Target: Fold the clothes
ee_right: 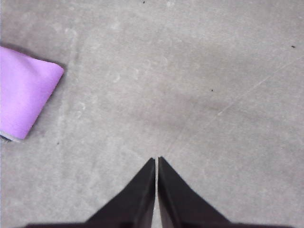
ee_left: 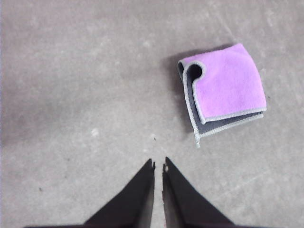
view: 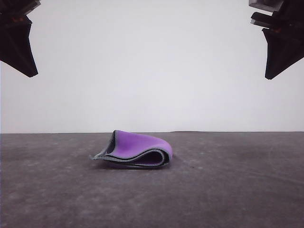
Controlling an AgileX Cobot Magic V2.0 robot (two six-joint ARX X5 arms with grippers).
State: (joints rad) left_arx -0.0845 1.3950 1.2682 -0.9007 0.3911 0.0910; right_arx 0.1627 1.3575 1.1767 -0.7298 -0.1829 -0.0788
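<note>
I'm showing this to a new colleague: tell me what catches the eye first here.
The folded cloth, bright purple with a grey underside and pale edge, lies alone mid-table on the dark grey table. The left gripper and right gripper hang above bare table beside it, fingers together, holding nothing.

Dark grey mottled table [view: 228,190] w/ folded purple-and-grey thick cloth [view: 137,148] lying near its centre, purple face out.
</note>
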